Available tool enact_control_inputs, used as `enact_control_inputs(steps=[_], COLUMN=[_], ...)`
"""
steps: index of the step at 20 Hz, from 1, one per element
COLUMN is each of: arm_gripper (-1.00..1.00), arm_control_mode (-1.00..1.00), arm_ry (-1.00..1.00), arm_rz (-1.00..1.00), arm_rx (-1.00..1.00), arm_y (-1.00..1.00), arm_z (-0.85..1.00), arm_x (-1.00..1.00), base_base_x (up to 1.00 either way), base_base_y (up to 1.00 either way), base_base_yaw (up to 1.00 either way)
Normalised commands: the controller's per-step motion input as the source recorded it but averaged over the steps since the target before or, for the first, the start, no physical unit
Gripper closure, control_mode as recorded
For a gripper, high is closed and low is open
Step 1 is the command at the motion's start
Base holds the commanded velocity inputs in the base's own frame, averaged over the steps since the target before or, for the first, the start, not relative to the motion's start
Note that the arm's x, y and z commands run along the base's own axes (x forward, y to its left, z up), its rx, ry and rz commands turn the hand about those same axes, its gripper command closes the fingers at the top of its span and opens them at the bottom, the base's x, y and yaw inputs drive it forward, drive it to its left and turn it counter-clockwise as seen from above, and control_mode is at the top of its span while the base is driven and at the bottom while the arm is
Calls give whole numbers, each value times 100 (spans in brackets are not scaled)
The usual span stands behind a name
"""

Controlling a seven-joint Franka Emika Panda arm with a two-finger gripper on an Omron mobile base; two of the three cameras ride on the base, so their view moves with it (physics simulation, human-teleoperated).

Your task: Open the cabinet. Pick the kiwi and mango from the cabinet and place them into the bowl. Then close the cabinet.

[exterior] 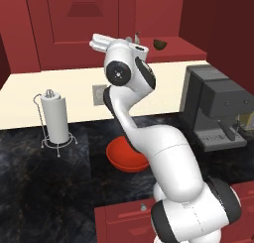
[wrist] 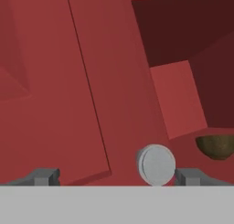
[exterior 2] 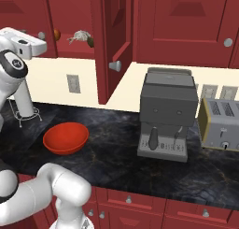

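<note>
The gripper (wrist: 112, 176), fingers spread wide, is hovering at the cabinet's (wrist: 91, 81) left knob (wrist: 156, 165). With the kiwi (wrist: 216, 146) sitting just beyond the knob, it is likely needing to centre before closing.

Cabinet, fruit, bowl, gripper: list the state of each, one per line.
cabinet: right door swung open, left door shut
kiwi: lying on the cabinet shelf
mango: on the cabinet shelf, not yet picked
bowl: upright on the counter, nothing in it
gripper: open, holding nothing, near the left door's knob
</note>
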Motion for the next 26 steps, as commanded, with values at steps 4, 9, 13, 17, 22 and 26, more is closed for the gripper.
enact_control_inputs(steps=[4, 9, 13, 17, 22, 26], arm_gripper=[-100, -100, -100, -100, -100, -100], arm_control_mode=[-100, -100, -100, -100, -100, -100], arm_ry=[0, -1, 0, 0, 0, 0], arm_rz=[-5, -5, 0, 0, -4, -6], arm_rx=[0, 0, 0, 0, 0, -8], arm_y=[-29, -24, 0, 0, 0, 0], arm_z=[0, 0, 0, 0, -9, -36], arm_x=[-2, -8, 0, 12, 47, 61], base_base_x=[0, 0, 0, 0, 0, 0], base_base_y=[0, 0, 0, 0, 0, 0], base_base_yaw=[0, 0, 0, 0, 0, 0])
